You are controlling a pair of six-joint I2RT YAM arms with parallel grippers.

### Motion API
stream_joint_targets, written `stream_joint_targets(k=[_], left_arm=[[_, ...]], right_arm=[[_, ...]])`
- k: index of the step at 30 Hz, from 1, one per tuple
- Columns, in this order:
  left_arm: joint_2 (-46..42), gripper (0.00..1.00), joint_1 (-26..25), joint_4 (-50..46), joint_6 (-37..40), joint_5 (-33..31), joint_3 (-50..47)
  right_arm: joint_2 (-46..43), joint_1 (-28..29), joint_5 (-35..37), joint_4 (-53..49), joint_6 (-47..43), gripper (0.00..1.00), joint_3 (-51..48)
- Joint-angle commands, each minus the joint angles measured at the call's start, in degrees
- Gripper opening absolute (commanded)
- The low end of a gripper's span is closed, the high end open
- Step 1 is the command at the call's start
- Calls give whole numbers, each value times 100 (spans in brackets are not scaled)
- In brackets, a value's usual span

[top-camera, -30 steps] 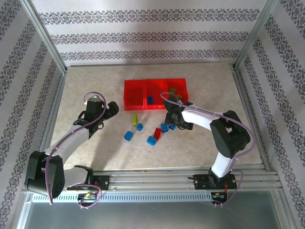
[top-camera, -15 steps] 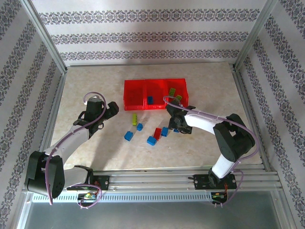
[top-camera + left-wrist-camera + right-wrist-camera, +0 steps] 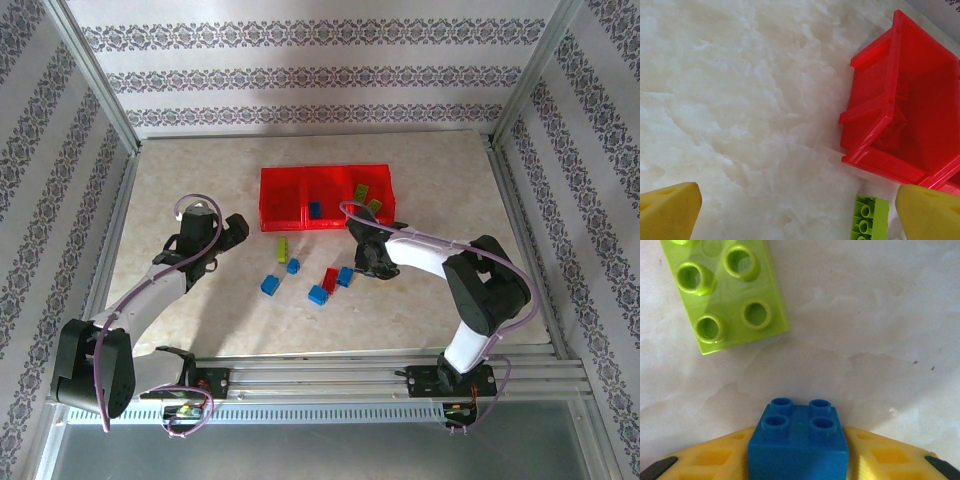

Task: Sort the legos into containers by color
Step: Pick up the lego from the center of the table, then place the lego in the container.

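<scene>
Marble-look tabletop [image 3: 200, 180], striped wallpaper [image 3: 300, 80] behind. Right gripper [image 3: 368, 262] is clamped on a blue lego [image 3: 797, 432] just in front of the containers [image 3: 280, 205]; left gripper [image 3: 795, 210] hangs with fingers apart off their left end. Next, likely: lift it over into the middle bin [image 3: 325, 190], where blue sits.

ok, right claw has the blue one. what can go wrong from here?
1. Blue brick sits at the very tips of the right claw; may slip on lift.
2. Green brick lies close ahead on the table; could get knocked.
3. Nearest bin holds green bricks; the middle bin holds blue.
</scene>
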Motion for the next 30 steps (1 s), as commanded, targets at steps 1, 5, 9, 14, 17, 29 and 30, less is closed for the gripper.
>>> stream_joint_targets(k=[1, 5, 9, 14, 17, 29, 30], left_arm=[[-107, 100, 97, 10, -48, -34, -55], [-105, 100, 104, 5, -51, -42, -57], [-107, 100, 103, 8, -53, -43, -60], [-90, 100, 103, 16, -67, -34, -67], [-70, 100, 100, 21, -70, -25, -55], [-63, 100, 99, -4, -62, -18, -58], [-63, 100, 101, -3, -64, -12, -54]], right_arm=[[82, -7, -164, 137, 2, 40, 15], [14, 10, -122, 129, -75, 34, 29], [-96, 54, -31, 87, -192, 31, 87], [-221, 200, 226, -20, -414, 31, 306], [-226, 291, 367, -47, -559, 31, 532], [454, 380, 413, -11, -1425, 31, 2010], [555, 373, 441, -12, -1521, 32, 2175]])
